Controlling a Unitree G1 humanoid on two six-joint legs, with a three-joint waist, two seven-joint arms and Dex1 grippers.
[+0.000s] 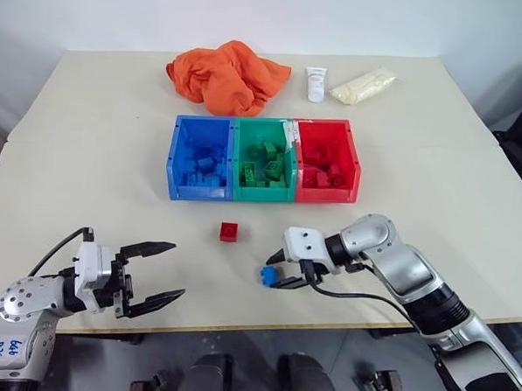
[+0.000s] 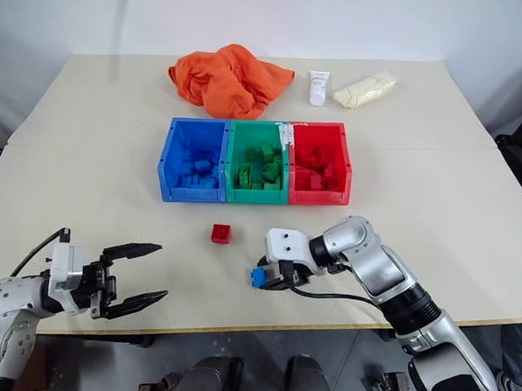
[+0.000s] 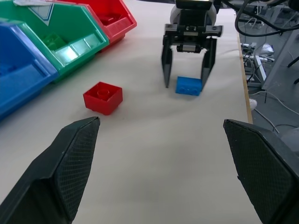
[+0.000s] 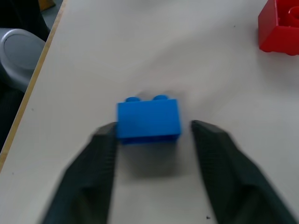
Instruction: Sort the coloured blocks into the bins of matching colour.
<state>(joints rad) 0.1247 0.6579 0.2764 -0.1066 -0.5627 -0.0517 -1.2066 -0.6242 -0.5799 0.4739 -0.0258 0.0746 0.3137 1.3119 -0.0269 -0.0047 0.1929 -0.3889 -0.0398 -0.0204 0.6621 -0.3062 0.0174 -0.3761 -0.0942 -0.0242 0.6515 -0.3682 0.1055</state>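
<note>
Here, cream table (image 1: 88, 151) | white wall (image 1: 95, 12) behind | grey floor (image 3: 275, 107) beside

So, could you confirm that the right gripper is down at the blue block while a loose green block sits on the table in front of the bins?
Not quite: the loose block on the table in front of the bins is red, not green, as the left eye view shows. The rest holds: the right gripper is down at the blue block.
</note>
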